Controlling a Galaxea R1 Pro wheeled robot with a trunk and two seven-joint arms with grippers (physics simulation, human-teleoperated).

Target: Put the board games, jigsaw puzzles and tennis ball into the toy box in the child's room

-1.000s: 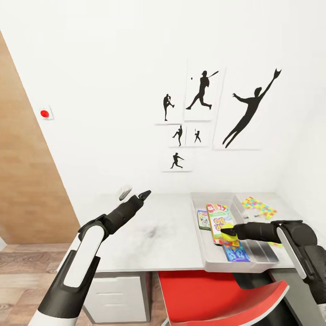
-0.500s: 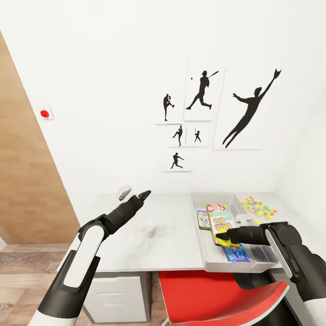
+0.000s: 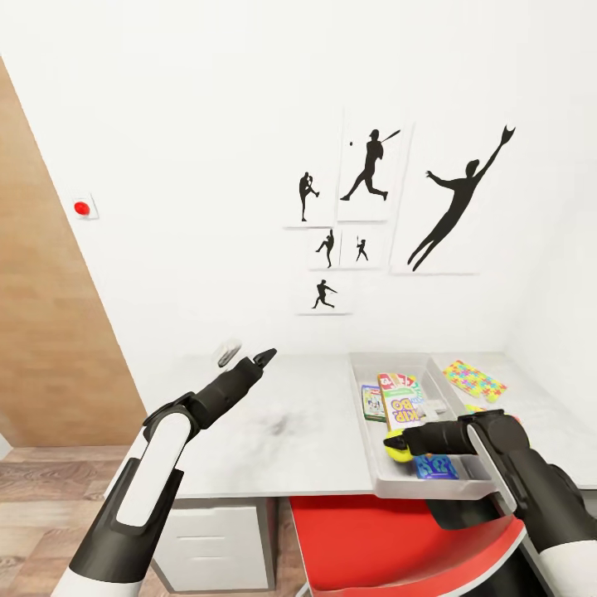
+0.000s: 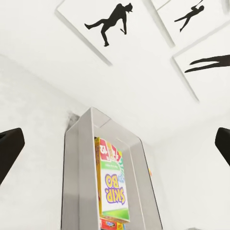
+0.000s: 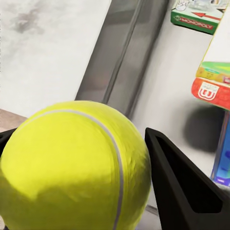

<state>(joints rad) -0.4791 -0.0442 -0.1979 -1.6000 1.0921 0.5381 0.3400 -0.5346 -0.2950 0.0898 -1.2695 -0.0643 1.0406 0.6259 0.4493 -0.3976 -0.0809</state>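
My right gripper point(image 3: 391, 440) is shut on the yellow-green tennis ball point(image 3: 399, 449), held over the near left part of the light grey toy box point(image 3: 371, 464) on the table point(image 3: 307, 431). In the right wrist view the tennis ball point(image 5: 72, 167) sits between the dark fingers point(image 5: 187, 191). Inside the box lie the Skip-Bo board game point(image 3: 402, 404), the Monopoly one point(image 3: 373, 403) and a blue one point(image 3: 435, 468). A jigsaw puzzle point(image 3: 474, 380) lies flat on the table right of the box. My left gripper point(image 3: 267, 356) hangs open above the table's middle, left of the box, nothing in it.
A red chair point(image 3: 398, 539) stands under the table's front edge below the box. A small white object point(image 3: 226, 352) lies at the table's back left. A white drawer unit point(image 3: 215, 539) sits below. The back wall with baseball silhouettes point(image 3: 365, 207) bounds the table.
My right gripper has moved left and nearer with the tennis ball, from over the games to the box's near left part. The left arm has stayed still.
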